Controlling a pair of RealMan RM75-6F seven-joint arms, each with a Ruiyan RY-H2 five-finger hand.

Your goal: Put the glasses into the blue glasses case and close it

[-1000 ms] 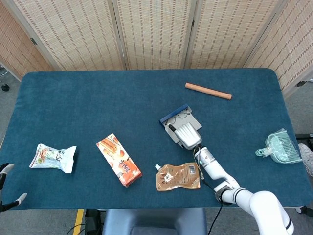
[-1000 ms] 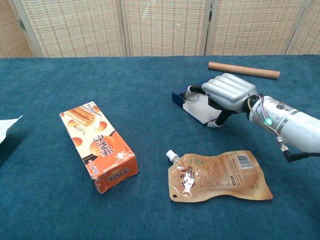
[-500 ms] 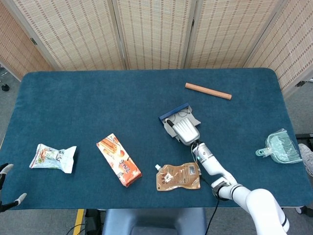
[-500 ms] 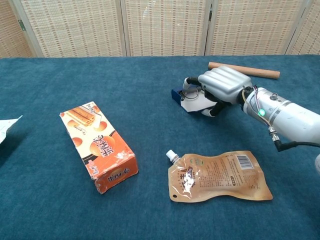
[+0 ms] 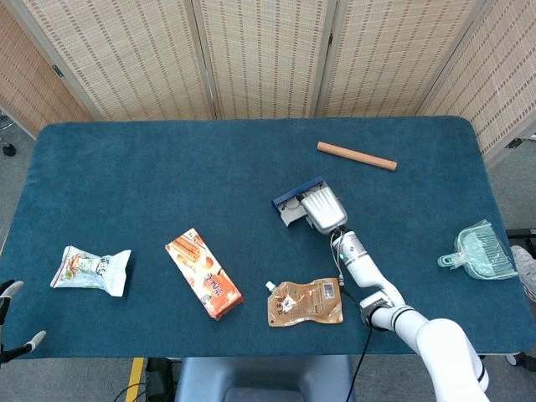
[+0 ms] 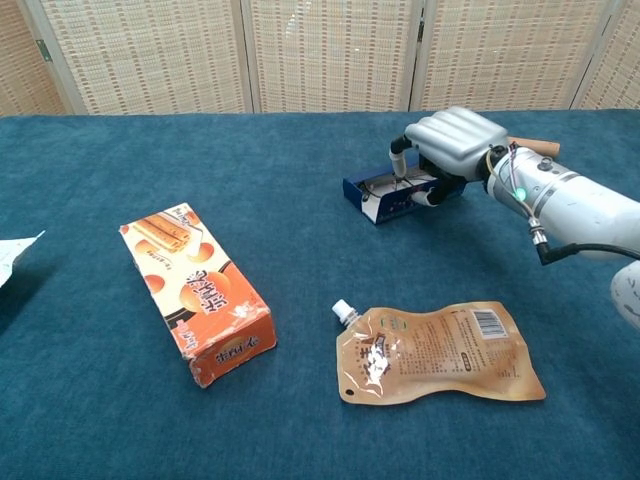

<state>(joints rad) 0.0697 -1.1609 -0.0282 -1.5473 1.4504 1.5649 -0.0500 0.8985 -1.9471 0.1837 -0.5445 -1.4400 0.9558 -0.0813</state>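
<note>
The robot's right hand (image 6: 455, 143), glossy silver-grey with curved fingers, rests on top of the rectangular blue glasses case (image 6: 388, 192), fingers bent down over its pale, partly raised lid; whether it actually grips the lid cannot be told. Thin wire-framed glasses (image 6: 385, 181) lie inside the case, just under the fingertips. Beyond the hand lies a smooth wooden rod (image 5: 356, 156). Nearer the robot than the hand sits a flat brown foil pouch with a white spout (image 6: 437, 351), well apart. Far to the hand's left lies an orange cardboard snack box (image 6: 197, 292). The left hand (image 5: 10, 318) shows only at the table's edge, fingers apart, holding nothing.
</note>
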